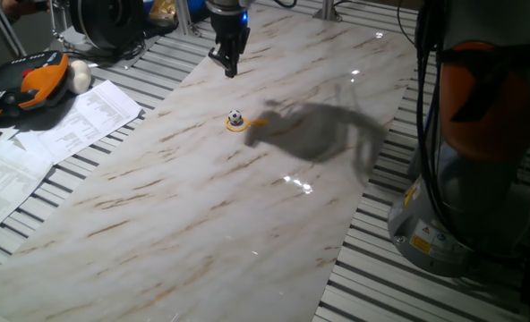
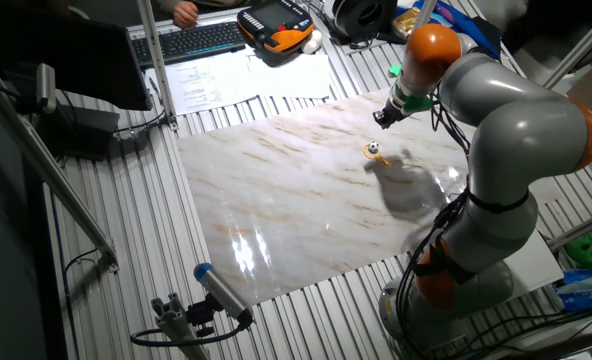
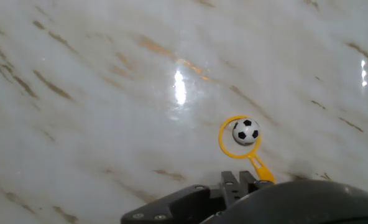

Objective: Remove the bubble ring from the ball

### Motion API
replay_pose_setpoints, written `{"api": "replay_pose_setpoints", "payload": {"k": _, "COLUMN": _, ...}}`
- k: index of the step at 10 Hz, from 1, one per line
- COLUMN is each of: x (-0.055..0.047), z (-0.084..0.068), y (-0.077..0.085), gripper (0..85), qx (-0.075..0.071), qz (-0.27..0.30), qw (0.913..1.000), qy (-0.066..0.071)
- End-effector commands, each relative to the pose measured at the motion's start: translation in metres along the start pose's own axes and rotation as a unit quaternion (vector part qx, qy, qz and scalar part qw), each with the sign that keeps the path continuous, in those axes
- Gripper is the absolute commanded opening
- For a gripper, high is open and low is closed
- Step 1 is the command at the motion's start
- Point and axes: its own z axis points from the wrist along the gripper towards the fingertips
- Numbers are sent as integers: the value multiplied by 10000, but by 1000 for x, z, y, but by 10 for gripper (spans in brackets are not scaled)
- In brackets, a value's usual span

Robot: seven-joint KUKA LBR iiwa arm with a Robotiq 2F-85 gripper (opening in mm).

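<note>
Dark housing fills the hand view's lower edge; its hand point(image 1: 228, 64) hangs above the marble surface point(image 1: 202, 206), fingers narrow — holding nothing. Beyond, the bubble ring point(image 3: 229, 148) lies flat, encircling the ball point(image 3: 245, 131) — so neither has been separated yet.

The ring's point(image 3: 240, 138) handle end runs under the gripper point(image 3: 239, 184) housing at the bottom of the hand view, so its tip is hidden. That housing is cut by the lower edge, and the jaws are shut. In both fixed views the ball point(image 1: 235, 117) is too small to show its patches clearly.
</note>
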Motion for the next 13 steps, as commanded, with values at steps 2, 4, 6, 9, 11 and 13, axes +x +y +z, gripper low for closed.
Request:
{"api": "replay_pose_setpoints", "payload": {"k": 2, "x": -3, "z": 6, "y": 3, "gripper": 170, "qx": 32, "qz": 4, "qw": 10000, "qy": -29}}
{"api": "replay_pose_setpoints", "payload": {"k": 4, "x": -5, "z": 5, "y": 5, "gripper": 170, "qx": 93, "qz": -26, "qw": 9999, "qy": -42}}
{"api": "replay_pose_setpoints", "payload": {"k": 6, "x": -5, "z": 5, "y": 5, "gripper": 170, "qx": -15, "qz": -121, "qw": 9999, "qy": -57}}
{"api": "replay_pose_setpoints", "payload": {"k": 9, "x": -5, "z": 5, "y": 5, "gripper": 170, "qx": 231, "qz": 218, "qw": 9993, "qy": 188}}
{"api": "replay_pose_setpoints", "payload": {"k": 11, "x": -5, "z": 5, "y": 5, "gripper": 170, "qx": 270, "qz": 629, "qw": 9969, "qy": 399}}
{"api": "replay_pose_setpoints", "payload": {"k": 13, "x": -5, "z": 5, "y": 5, "gripper": 170, "qx": 198, "qz": 577, "qw": 9977, "qy": 286}}
